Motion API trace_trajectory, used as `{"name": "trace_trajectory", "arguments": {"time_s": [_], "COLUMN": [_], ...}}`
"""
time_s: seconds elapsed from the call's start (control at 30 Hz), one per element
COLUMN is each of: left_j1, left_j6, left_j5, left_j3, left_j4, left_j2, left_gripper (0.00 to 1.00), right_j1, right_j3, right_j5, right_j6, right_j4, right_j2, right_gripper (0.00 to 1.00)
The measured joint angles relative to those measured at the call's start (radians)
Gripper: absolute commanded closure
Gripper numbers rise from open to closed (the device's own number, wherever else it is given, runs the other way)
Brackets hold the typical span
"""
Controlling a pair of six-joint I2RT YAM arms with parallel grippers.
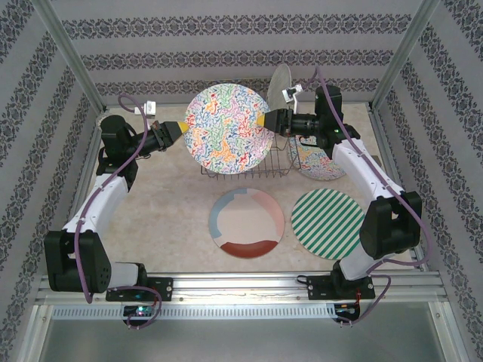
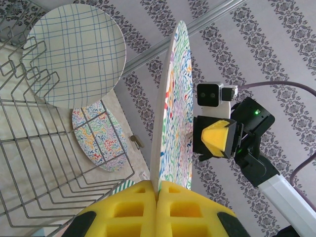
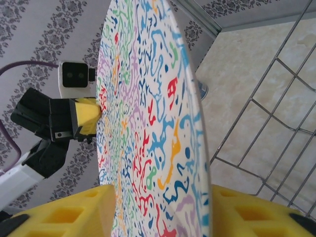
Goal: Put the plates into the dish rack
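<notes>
A multicolour floral plate [image 1: 226,130] [image 2: 173,98] [image 3: 148,98] hangs nearly flat above the dish rack [image 1: 281,163] [image 2: 29,148] [image 3: 266,123]. My left gripper [image 1: 181,130] [image 2: 159,190] is shut on its left rim. At the opposite rim, my right gripper [image 1: 264,121] [image 3: 163,197] is open, one yellow pad on each side of the plate. A pale checked plate [image 1: 283,83] [image 2: 74,54] stands in the rack. A second floral plate [image 1: 317,162] [image 2: 98,138] lies beside the rack under my right arm. The cream plate [image 1: 247,224] and the green-white striped plate [image 1: 328,223] lie flat in front.
Patterned walls and metal frame posts [image 1: 75,60] close in the table on three sides. My right arm [image 1: 362,173] reaches over the table's right part, and my left arm [image 1: 106,196] runs along the left side.
</notes>
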Motion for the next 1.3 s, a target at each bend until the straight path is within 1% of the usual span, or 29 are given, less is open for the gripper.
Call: {"name": "trace_trajectory", "arguments": {"time_s": [0.07, 0.2, 0.23, 0.27, 0.33, 0.43, 0.73, 0.77, 0.83, 0.93, 1.0, 1.07, 1.2, 1.3], "left_j1": [0.0, 0.0, 0.0, 0.0, 0.0, 0.001, 0.001, 0.001, 0.0, 0.0, 0.0, 0.0, 0.0, 0.0], "left_j6": [0.0, 0.0, 0.0, 0.0, 0.0, 0.0, 0.004, 0.006, 0.011, 0.019, 0.02, 0.02, 0.023, 0.024], "left_j5": [0.0, 0.0, 0.0, 0.0, -0.001, -0.004, -0.005, -0.006, -0.008, -0.008, -0.008, -0.008, -0.008, -0.008], "left_j3": [0.0, 0.0, 0.0, 0.0, 0.0, 0.0, 0.0, 0.0, 0.0, 0.0, 0.0, 0.0, 0.0, 0.0], "left_j4": [0.0, 0.0, 0.0, 0.0, 0.0, 0.002, 0.0, -0.001, -0.006, -0.013, -0.016, -0.016, -0.016, -0.019], "left_j2": [0.0, 0.0, 0.0, 0.0, 0.001, 0.003, 0.005, 0.005, 0.005, 0.005, 0.005, 0.005, 0.005, 0.005], "left_gripper": [1.0, 1.0, 1.0, 1.0, 1.0, 1.0, 0.99, 0.96, 0.92, 0.8, 0.74, 0.62, 0.31, 0.14], "right_j1": [0.002, 0.002, 0.002, 0.002, 0.001, 0.001, 0.001, 0.001, 0.001, 0.002, 0.006, 0.008, 0.013, 0.013], "right_j3": [0.0, -0.001, -0.001, -0.002, -0.008, -0.02, -0.036, -0.036, -0.04, -0.051, -0.056, -0.061, -0.073, -0.078], "right_j5": [0.0, -0.004, -0.006, -0.006, -0.013, -0.021, -0.021, -0.021, -0.019, -0.012, -0.005, 0.006, 0.029, 0.046], "right_j6": [0.006, 0.033, 0.042, 0.047, 0.066, 0.101, 0.126, 0.126, 0.126, 0.126, 0.125, 0.123, 0.121, 0.118], "right_j4": [0.011, 0.043, 0.053, 0.062, 0.085, 0.116, 0.141, 0.141, 0.141, 0.141, 0.138, 0.135, 0.12, 0.113], "right_j2": [0.001, 0.001, 0.001, 0.001, 0.001, 0.001, 0.001, 0.001, -0.002, -0.013, -0.022, -0.031, -0.05, -0.066], "right_gripper": [0.64, 0.72, 0.76, 0.82, 1.0, 1.0, 1.0, 1.0, 1.0, 1.0, 1.0, 1.0, 1.0, 1.0]}}
